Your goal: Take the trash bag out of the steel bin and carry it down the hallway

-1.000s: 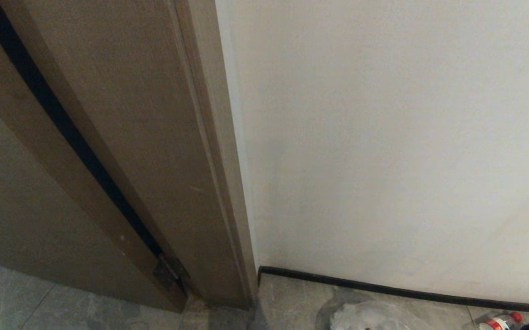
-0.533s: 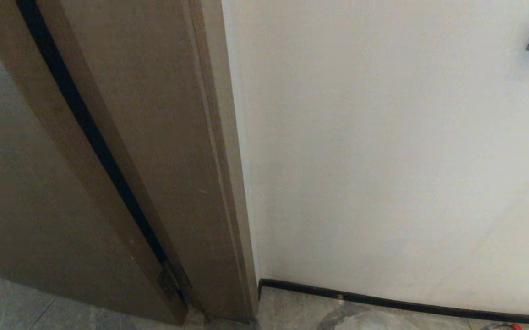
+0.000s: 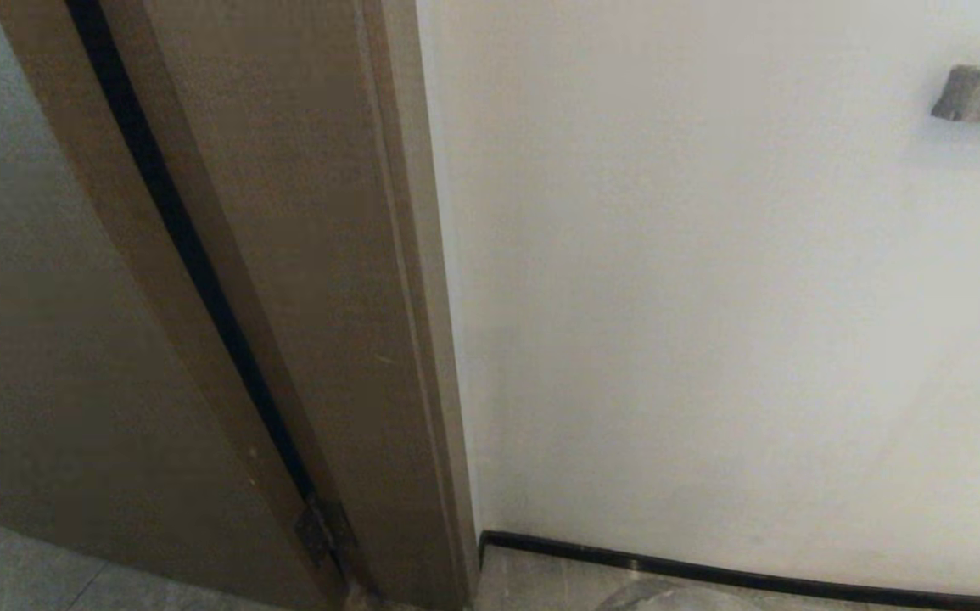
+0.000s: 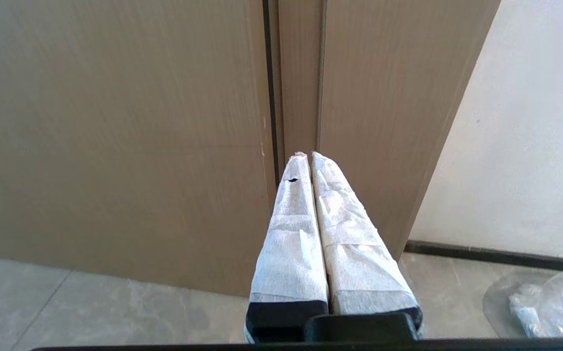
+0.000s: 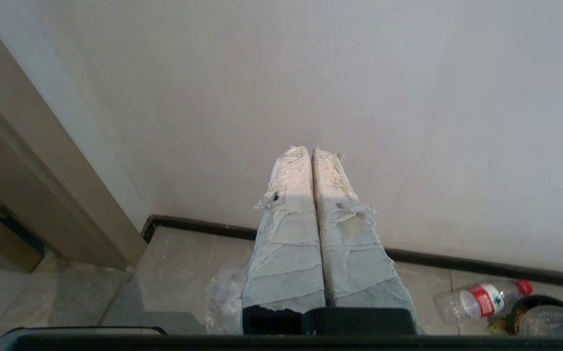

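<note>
Both grippers, left gripper (image 4: 311,155) and right gripper (image 5: 312,149), sit closed and empty since nothing's grabbed yet; trash bag (image 4: 549,304) lies crumpled lower right of left-wrist frame by the baseboard (image 4: 486,254).

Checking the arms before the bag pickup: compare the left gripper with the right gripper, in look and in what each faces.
The left gripper has clean, smooth white wrapping; the right gripper has dirtier wrapping that is torn and frayed. The left gripper points at the wooden door frame; the right gripper points at the white wall, with a plastic bottle on the floor beside it. Both are shut, empty and wrapped in white tape.
</note>
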{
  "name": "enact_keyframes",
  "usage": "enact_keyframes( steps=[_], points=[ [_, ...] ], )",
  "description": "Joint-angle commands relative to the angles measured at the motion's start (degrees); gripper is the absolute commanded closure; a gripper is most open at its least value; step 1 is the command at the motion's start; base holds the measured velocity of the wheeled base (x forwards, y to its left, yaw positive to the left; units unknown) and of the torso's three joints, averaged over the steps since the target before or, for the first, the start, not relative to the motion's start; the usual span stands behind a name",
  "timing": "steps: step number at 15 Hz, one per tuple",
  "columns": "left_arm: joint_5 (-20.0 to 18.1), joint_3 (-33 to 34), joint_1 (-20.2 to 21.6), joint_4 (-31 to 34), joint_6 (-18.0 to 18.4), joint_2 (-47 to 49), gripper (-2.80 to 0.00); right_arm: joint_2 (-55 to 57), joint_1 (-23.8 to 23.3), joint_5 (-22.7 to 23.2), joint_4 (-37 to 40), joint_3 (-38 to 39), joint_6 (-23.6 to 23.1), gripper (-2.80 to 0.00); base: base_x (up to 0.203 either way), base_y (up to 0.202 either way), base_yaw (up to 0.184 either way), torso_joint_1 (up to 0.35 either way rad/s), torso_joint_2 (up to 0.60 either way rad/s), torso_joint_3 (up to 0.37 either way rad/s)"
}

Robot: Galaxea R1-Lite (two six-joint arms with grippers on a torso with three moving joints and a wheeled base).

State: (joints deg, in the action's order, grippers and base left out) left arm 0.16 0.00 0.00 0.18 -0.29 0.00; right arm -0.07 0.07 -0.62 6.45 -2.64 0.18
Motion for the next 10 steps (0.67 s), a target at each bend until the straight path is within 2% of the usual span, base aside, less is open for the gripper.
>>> enact_keyframes(
  steps=[1, 10],
  points=[
    [0.02, 0.0, 0.0, -0.01, -0.03, 0.0, 0.0, -0.01, 0.01, 0.0, 0.06, 0.01, -0.01, 0.0, 0.0, 0.0, 0.0, 0.007, 0.0, 0.122],
    [0.02, 0.0, 0.0, -0.01, 0.03, 0.0, 0.0, -0.01, 0.01, -0.09, 0.06, 0.01, -0.01, 0.0, 0.0, 0.0, 0.0, 0.0, 0.0, 0.014]
  ],
)
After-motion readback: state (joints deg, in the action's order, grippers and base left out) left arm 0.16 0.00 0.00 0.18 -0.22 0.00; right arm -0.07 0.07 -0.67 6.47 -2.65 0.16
